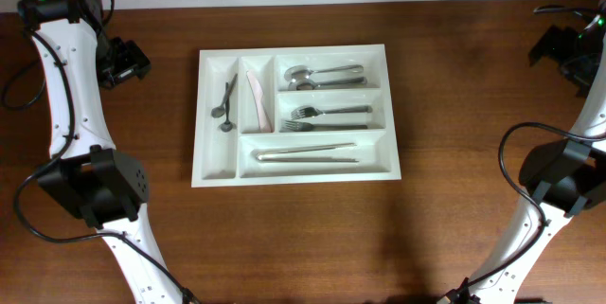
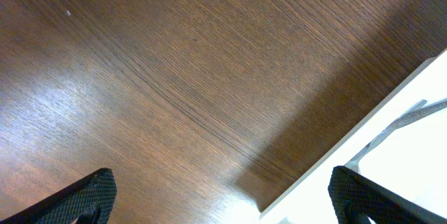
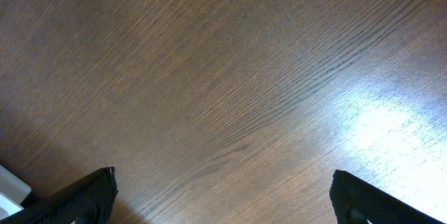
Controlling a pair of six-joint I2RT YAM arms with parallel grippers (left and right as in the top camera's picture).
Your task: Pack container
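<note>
The container is a white five-compartment tray in the middle of the table. Its wide compartments hold spoons, forks and long knives. The narrow ones hold small dark cutlery and a pale knife. My left gripper hangs open to the left of the tray, apart from it. In the left wrist view the left gripper is empty over bare wood, with the container's corner and a metal handle at the right. My right gripper is open and empty at the far right; the right wrist view shows the right gripper over bare wood.
The brown wooden table surrounds the tray. Both arms' bases and cables stand at the front left and front right. A small white edge shows at the bottom left of the right wrist view; I cannot tell what it is.
</note>
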